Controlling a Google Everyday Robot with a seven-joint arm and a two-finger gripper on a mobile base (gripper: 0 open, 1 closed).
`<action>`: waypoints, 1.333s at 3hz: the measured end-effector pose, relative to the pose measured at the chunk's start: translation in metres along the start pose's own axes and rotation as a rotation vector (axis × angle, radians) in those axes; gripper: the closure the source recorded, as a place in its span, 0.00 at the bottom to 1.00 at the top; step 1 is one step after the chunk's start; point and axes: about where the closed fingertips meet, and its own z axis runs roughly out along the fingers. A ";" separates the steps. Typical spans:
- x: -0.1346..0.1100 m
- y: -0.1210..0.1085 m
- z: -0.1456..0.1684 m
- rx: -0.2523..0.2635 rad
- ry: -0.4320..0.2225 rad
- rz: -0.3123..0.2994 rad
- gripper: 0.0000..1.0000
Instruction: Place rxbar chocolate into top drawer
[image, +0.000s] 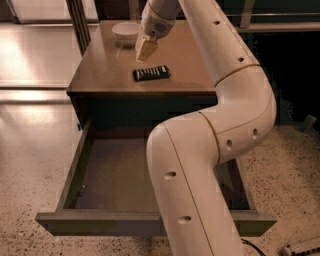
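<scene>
The rxbar chocolate (151, 73), a flat black bar with white marks, lies on the brown cabinet top (100, 75). My gripper (145, 50) hangs over the cabinet top, just behind and a little left of the bar, apart from it and holding nothing that I can see. The top drawer (110, 175) is pulled out wide below the cabinet top, its grey-brown bottom bare. My white arm crosses in front of the drawer's right half and hides it.
A white bowl (126, 32) stands at the back of the cabinet top, left of the gripper. Dark posts (77, 22) rise behind the cabinet's left corner. Speckled floor surrounds the drawer front.
</scene>
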 end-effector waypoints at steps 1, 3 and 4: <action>0.000 0.000 0.000 0.000 0.000 0.000 0.00; 0.020 0.003 0.029 -0.038 0.014 0.062 0.00; 0.030 0.013 0.043 -0.086 0.010 0.103 0.00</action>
